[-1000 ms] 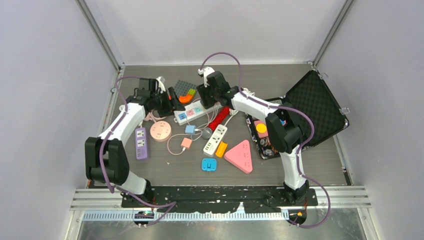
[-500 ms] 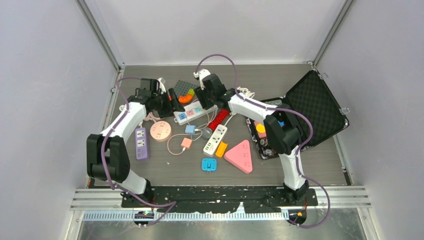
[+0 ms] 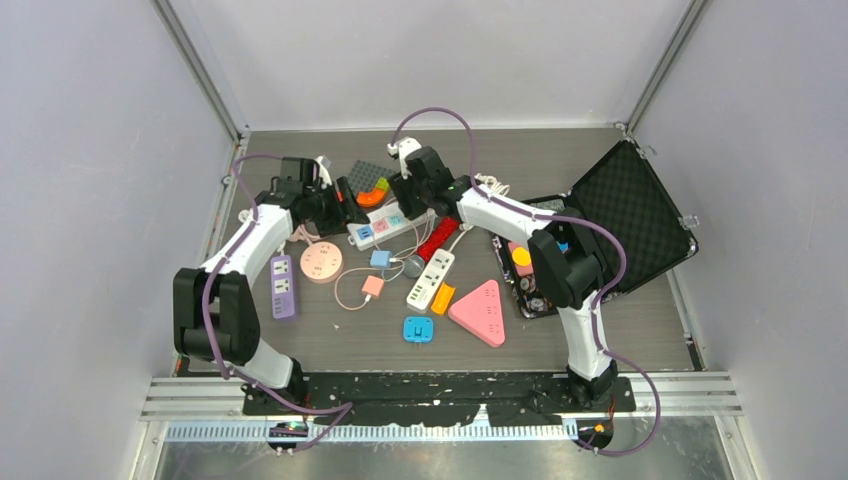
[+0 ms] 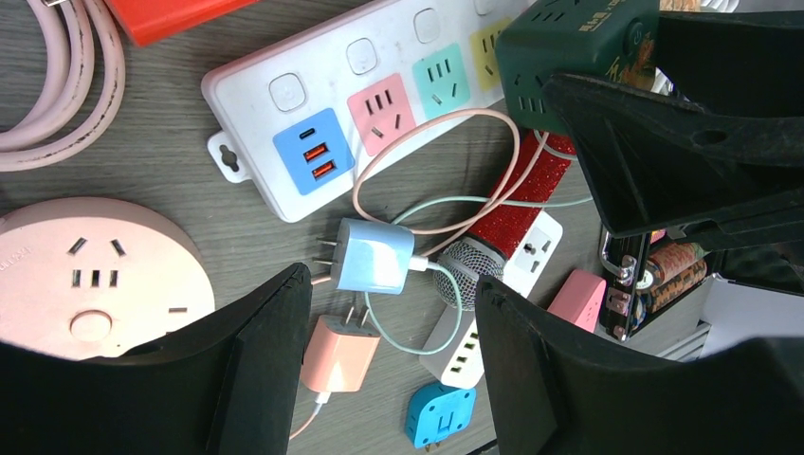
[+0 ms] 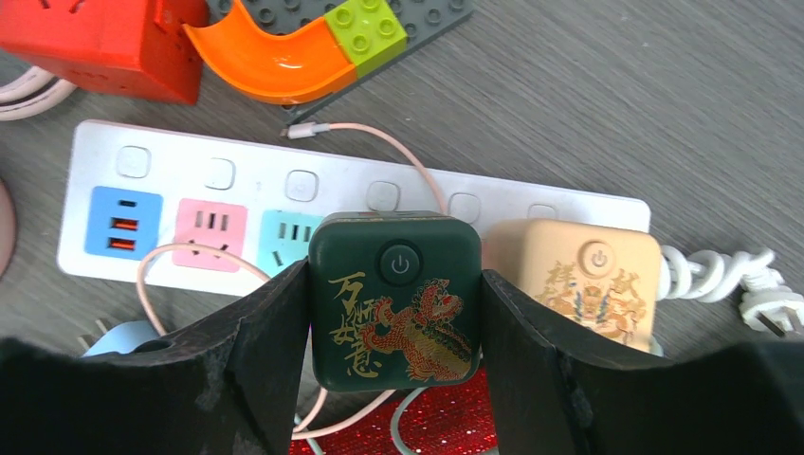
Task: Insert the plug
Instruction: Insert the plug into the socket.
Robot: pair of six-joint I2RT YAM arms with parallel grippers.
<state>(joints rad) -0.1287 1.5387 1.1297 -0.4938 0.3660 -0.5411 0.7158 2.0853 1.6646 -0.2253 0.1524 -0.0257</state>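
The left gripper [image 4: 391, 278] stands open over a light blue charger [image 4: 374, 256] that lies on the table, and it holds nothing. Farther back, the right gripper [image 5: 394, 275] clamps the dark green plug [image 5: 395, 313] by both sides over the white power strip [image 5: 237, 185], just beside a beige plug [image 5: 578, 280]. I cannot tell if its pins are in.

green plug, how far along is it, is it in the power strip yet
Done: the beige plug already sits on the power strip. In hand: the right gripper is shut on the green plug, at the strip beside the beige one; whether its pins are in is hidden. To do: press it home, let go. The left gripper is open, empty.
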